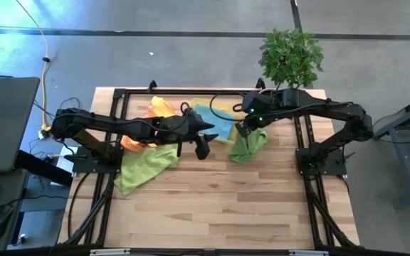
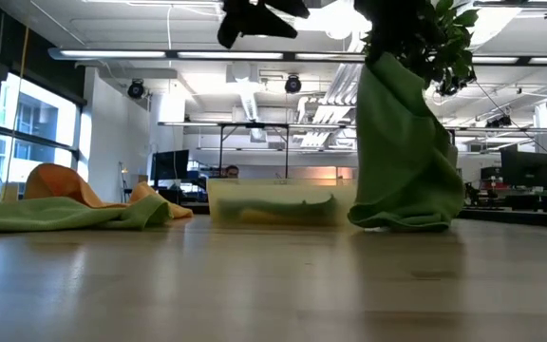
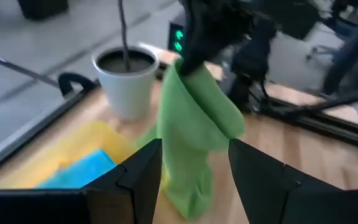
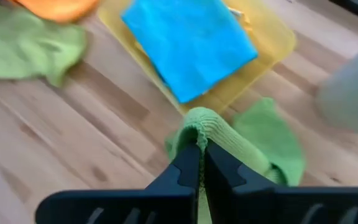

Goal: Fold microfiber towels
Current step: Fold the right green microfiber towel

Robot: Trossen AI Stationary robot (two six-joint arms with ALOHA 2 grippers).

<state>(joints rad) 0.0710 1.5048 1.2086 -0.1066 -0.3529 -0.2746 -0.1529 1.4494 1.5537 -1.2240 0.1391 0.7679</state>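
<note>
A light green towel [image 2: 397, 142] hangs from my right gripper [image 4: 201, 163], which is shut on it above the table's far right. My left gripper [image 3: 194, 168] is open and hovers just left of that towel [image 1: 248, 146], touching nothing. A teal blue towel [image 4: 188, 43] lies flat in the shallow yellow tray [image 4: 272, 43]. A second light green towel [image 1: 144, 167] lies crumpled on the table at the left, its far edge against an orange towel [image 1: 144, 126]. My right gripper pinches a bunched fold at the towel's top [image 4: 197, 124] between its two fingers. The fingers come from above, slanting down. The towel hangs slack below them, and its lower end [image 2: 397, 220] rests bunched on the table.
A potted plant [image 1: 290, 57] in a white pot [image 3: 126, 81] stands at the far right, close behind the hanging towel. The tray [image 1: 223, 114] sits at the far middle. Bare wooden tabletop [image 1: 219, 206] stretches across the near half.
</note>
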